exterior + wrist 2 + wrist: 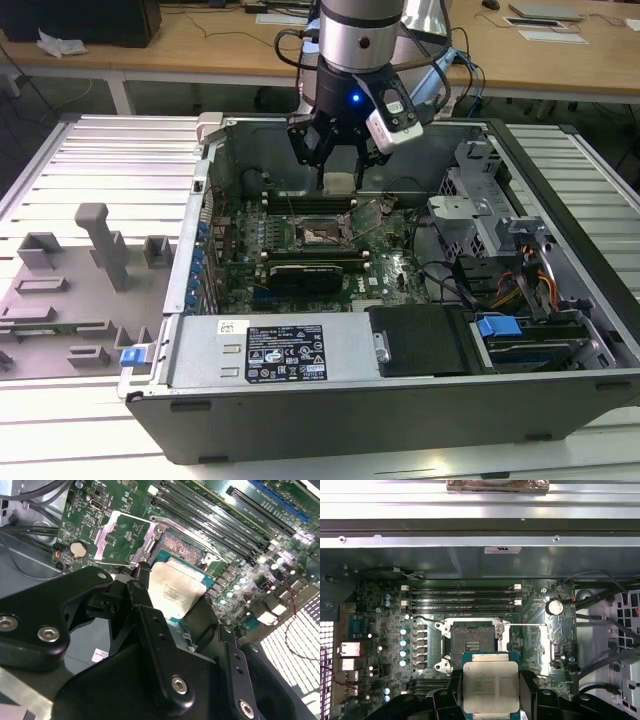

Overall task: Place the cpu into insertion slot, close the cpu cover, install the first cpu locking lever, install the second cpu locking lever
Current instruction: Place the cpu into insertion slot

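Flat square silver-beige cpu (491, 682) pinched by the black gripper (491, 692), near the dark-rimmed insertion slot (472, 642)

Lab: slatted workbench (100, 160), opened computer (420, 405)

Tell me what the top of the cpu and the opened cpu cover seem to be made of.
The cpu: top looks like pale silver-beige metal, matt, with a brushed sheen; green board shows at its edge. The cpu cover: probably thin sheet steel, silvery, with bright glints along the frame.
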You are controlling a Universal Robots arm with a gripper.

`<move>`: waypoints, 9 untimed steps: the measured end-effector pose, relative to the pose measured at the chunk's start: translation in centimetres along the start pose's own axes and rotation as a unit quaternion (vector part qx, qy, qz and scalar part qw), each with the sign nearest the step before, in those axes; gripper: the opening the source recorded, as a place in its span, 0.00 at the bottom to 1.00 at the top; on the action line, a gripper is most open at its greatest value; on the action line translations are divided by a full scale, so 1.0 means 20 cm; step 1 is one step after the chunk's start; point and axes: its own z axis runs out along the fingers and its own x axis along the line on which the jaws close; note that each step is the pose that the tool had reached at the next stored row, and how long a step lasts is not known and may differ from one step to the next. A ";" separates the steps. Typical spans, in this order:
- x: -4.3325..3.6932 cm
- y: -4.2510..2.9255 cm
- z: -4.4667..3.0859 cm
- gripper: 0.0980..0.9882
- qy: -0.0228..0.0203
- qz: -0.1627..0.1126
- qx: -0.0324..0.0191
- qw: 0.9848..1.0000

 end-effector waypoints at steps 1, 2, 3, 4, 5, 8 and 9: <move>0.002 0.000 0.007 0.50 -0.001 0.000 0.000 1.000; 0.004 0.000 0.014 0.50 -0.001 0.000 0.000 1.000; 0.008 0.000 0.023 0.50 -0.002 0.000 0.000 1.000; 0.013 0.000 0.030 0.50 -0.003 -0.001 0.000 1.000; 0.021 0.001 0.042 0.50 -0.005 -0.001 0.000 1.000; 0.037 0.004 0.068 0.50 -0.008 -0.001 0.000 1.000; 0.045 0.005 0.084 0.50 -0.009 -0.001 0.000 1.000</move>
